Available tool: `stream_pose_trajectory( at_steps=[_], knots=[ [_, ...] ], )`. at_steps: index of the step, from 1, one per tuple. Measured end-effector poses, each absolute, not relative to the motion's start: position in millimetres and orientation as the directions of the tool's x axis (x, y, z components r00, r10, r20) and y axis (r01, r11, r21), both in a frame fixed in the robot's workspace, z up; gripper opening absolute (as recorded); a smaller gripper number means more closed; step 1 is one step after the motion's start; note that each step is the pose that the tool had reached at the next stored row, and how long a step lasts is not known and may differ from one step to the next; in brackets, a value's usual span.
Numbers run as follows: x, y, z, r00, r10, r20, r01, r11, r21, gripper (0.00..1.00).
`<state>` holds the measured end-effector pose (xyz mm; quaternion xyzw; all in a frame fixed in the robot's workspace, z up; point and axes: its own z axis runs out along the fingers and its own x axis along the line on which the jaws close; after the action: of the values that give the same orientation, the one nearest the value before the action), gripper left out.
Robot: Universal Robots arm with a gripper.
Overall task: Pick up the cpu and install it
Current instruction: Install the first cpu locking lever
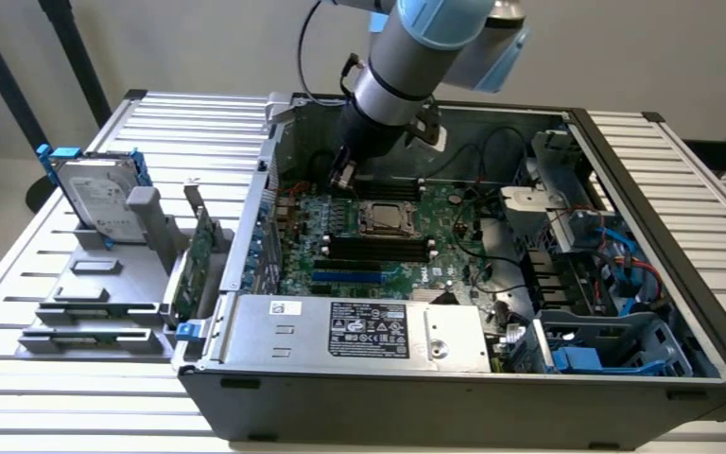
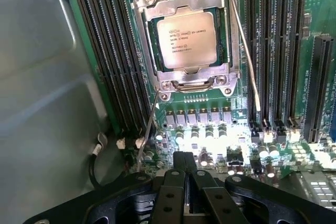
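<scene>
The cpu (image 2: 186, 39), a small square chip with a silver-grey printed top, lies in the motherboard socket under a metal retention frame (image 2: 144, 30). Thin wire levers (image 2: 247, 64) run along both sides of the socket. In the exterior view the cpu (image 1: 385, 216) sits mid-board inside the open computer case (image 1: 464, 392). My gripper (image 1: 344, 176) hangs just above the board, beside the socket toward the exterior view's left and back. In the wrist view its black fingers (image 2: 185, 167) are pressed together with nothing between them, a short way off the socket.
Black memory slots (image 2: 113, 56) flank the socket. A silver power supply box with a black label (image 1: 363, 331) fills the case front. A hard drive in blue brackets (image 1: 92, 194) stands on a grey rack at the exterior view's left. Cables and drive bays (image 1: 603, 284) crowd the right.
</scene>
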<state>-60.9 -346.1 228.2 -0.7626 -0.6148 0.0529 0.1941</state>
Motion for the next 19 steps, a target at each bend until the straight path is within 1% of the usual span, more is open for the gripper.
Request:
stream_pose_trajectory(
  at_steps=[4, 10, 19],
  knots=[
    [-62.6, -346.1, 229.1, 0.276, 0.947, 0.165, 0.910, -0.202, -0.362, 0.11],
    [-67.6, -346.2, 237.8, 0.301, 0.933, 0.197, 0.904, -0.213, -0.370, 0.11],
    [-72.4, -346.1, 238.4, 0.377, 0.905, 0.200, 0.884, -0.286, -0.370, 0.11]
  ],
)
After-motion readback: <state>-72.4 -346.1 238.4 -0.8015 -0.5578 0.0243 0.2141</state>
